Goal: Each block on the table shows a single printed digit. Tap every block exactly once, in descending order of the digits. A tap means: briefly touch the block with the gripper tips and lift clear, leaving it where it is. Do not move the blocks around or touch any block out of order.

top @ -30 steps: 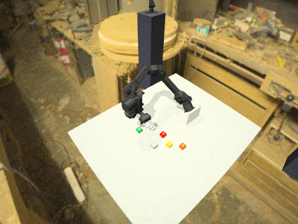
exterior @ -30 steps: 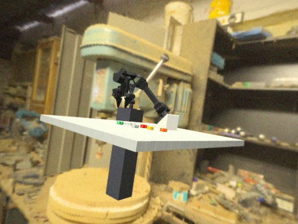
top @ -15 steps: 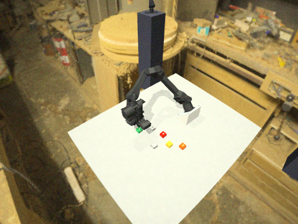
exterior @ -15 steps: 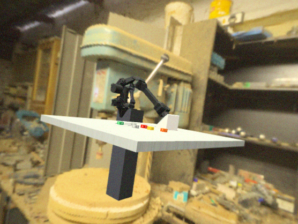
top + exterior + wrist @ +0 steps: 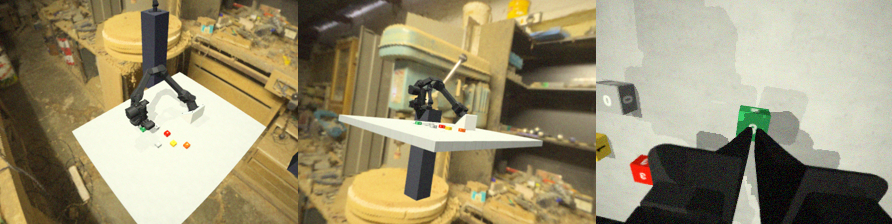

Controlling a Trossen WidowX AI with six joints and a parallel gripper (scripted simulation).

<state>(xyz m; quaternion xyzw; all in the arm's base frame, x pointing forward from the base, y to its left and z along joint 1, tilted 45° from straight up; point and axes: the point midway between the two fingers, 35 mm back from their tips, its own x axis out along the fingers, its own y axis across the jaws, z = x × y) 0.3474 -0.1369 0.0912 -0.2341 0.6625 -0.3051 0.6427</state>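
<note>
One hand (image 5: 150, 128) (image 5: 419, 118) (image 5: 753, 132), tips pressed together, over the green block (image 5: 142, 129) (image 5: 418, 122) (image 5: 753, 123); contact unclear, its digit partly covered. Relative to the green block: grey block (image 5: 158, 144) (image 5: 433, 126) (image 5: 615, 97), marked 0, well apart; red block (image 5: 167, 133) (image 5: 441, 126) (image 5: 642, 170), marked 3; yellow block (image 5: 173, 143) (image 5: 448, 128) (image 5: 601, 146), marked 1, farther; orange block (image 5: 186, 145) (image 5: 461, 130), farthest, nearer the desk's (image 5: 171, 171) (image 5: 485, 145) (image 5: 836, 45) middle than its edges.

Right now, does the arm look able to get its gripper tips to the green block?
Probably yes: the closed gripper points down at the green block, and I see nothing standing between them.
</note>
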